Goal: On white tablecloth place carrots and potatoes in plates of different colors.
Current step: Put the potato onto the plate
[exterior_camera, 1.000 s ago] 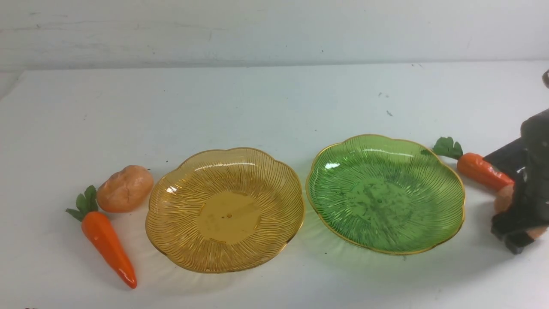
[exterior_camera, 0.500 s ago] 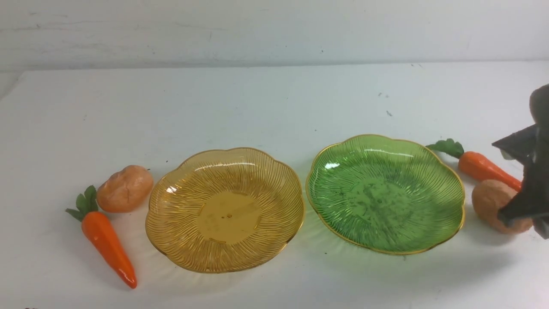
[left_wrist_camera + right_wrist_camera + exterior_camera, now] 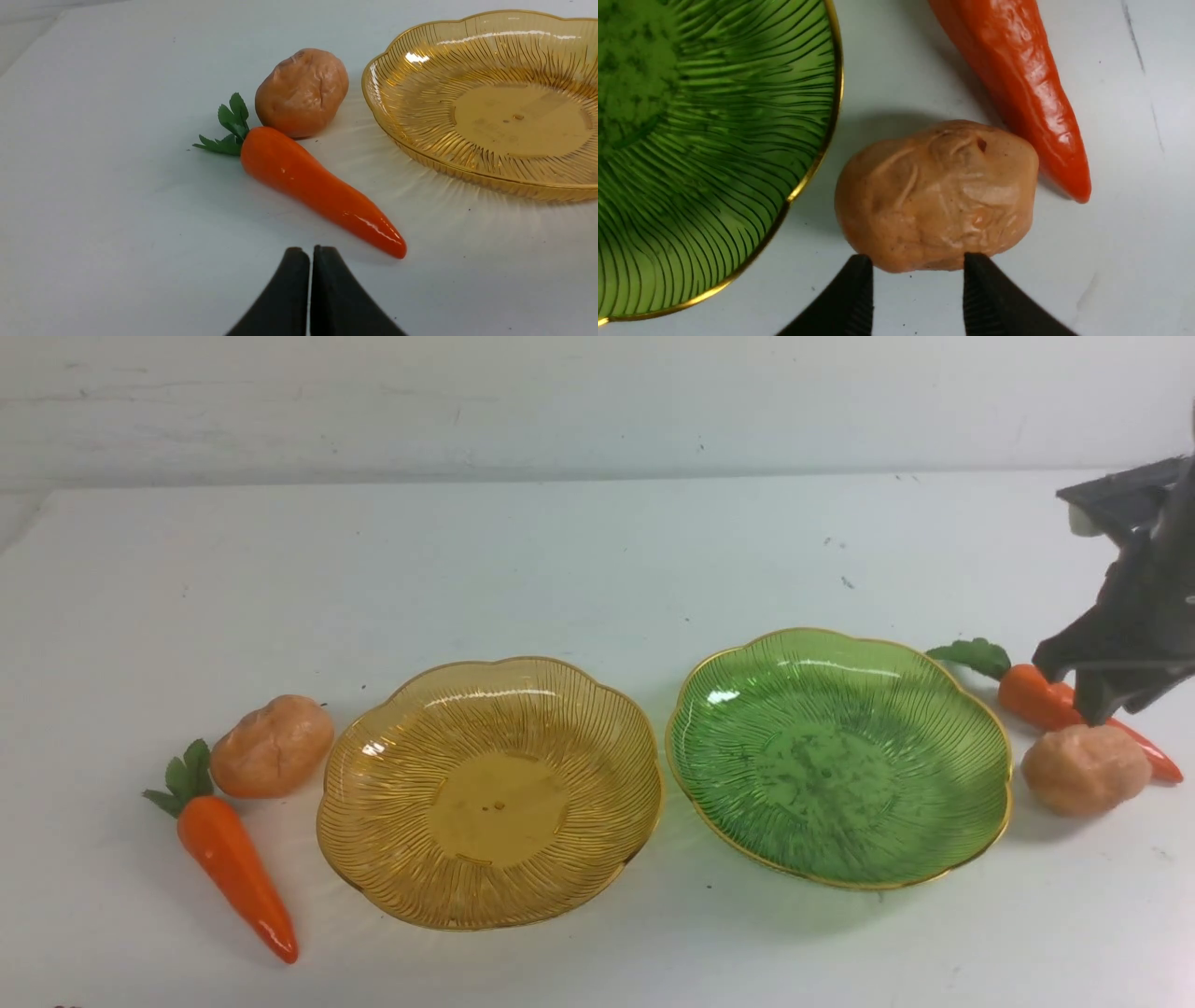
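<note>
The white tablecloth is covering the whole work surface and carrying everything else. Two ribbed, gold-rimmed plates are sitting side by side near its middle, both empty: the amber plate on the left and the green plate on the right.

The left carrot is lying on the cloth left of the amber plate, with its tip pointing toward the robot. The right carrot is lying just right of the green plate, with its leaves near the rim. The left potato is resting just beside the left carrot's leaves and close to the amber rim. The right potato is resting on the cloth just beside the green rim, close against the right carrot on its near side.

The right gripper is hanging above the right carrot and right potato, its jaws standing partly apart and gripping nothing; the right potato is lying below, in line with the gap. The left gripper is hovering near the left carrot's tip, its jaws pressed together and carrying nothing.
</note>
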